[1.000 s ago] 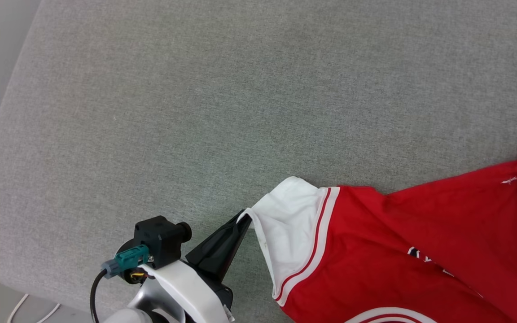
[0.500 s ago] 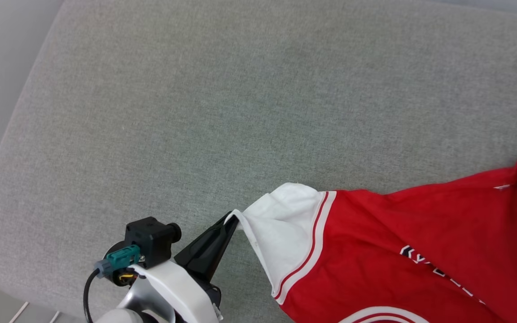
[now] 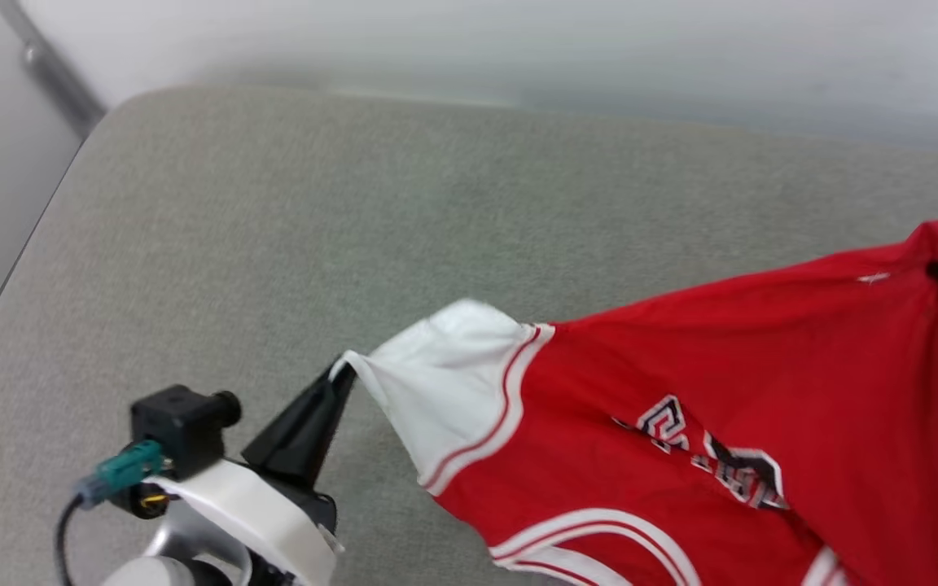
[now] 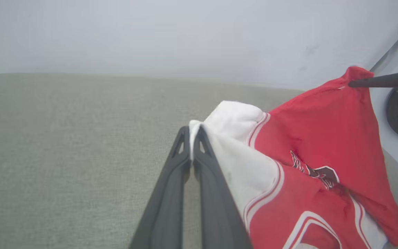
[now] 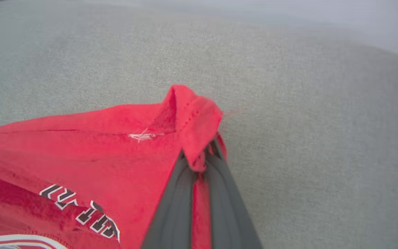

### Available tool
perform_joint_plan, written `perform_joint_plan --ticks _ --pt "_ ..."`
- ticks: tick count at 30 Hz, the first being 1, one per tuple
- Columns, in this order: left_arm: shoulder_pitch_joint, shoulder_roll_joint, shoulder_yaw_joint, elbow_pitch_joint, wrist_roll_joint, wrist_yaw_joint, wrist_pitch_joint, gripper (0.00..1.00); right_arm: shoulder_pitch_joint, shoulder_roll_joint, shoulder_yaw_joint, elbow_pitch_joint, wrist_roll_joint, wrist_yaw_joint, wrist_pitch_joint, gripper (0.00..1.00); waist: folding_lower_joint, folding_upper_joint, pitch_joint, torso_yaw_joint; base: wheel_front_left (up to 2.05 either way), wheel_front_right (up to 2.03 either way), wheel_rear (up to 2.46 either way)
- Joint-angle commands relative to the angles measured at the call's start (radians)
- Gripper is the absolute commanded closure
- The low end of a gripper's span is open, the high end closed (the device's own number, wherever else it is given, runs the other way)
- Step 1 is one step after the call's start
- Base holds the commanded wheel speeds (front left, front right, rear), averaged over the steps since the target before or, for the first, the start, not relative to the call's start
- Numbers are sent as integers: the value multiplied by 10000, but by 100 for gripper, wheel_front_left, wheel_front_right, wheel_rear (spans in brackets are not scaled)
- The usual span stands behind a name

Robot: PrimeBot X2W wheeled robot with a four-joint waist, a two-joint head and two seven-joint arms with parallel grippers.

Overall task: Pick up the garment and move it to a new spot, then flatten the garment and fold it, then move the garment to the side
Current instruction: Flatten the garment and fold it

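The likeliest failure is a slipped grip: each of the 2 pincers has only a small bite of cloth, so a hard pull apart or a quick swing could drag the fabric out, and the garment (image 3: 681, 366) would then drop in a heap on the grey padded surface (image 3: 290, 228). The left pincer (image 3: 341, 374) is pressed together on the very edge of the white sleeve (image 4: 233, 138), right at its fingertips, which I judge the weaker of the 2 holds. The right pincer (image 5: 200, 157) is closed on a folded corner of red cloth that laps over its fingertips. This looks firmer, but a doubled fold can unroll under load. A second risk is the slack middle, where loose cloth may tuck under itself when laid down and leave creases to flatten. The garment spans from one pincer to the other, stretched along its top edge above the surface, its lettered chest sagging below and to the right of the left pincer. Whether its lower part touches the surface cannot be told.
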Motion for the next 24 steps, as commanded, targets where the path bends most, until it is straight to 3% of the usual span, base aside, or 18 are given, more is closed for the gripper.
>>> perform_joint_plan --ticks 1,14,24 --pt "153 73 243 -155 -95 132 -159 100 63 -108 47 -277 77 -4 -161 100 0 0 -627 -577 0 0 0" --pt "-114 1201 2184 -2010 -61 860 -640 100 170 36 -270 -3132 809 -4 -849 100 0 0 -1502 -1644 0 0 0" --pt "-1860 1904 3497 -2924 -45 893 -464 100 -724 451 -276 -4247 978 -4 -1648 100 0 0 -1395 -2255 0 0 0"
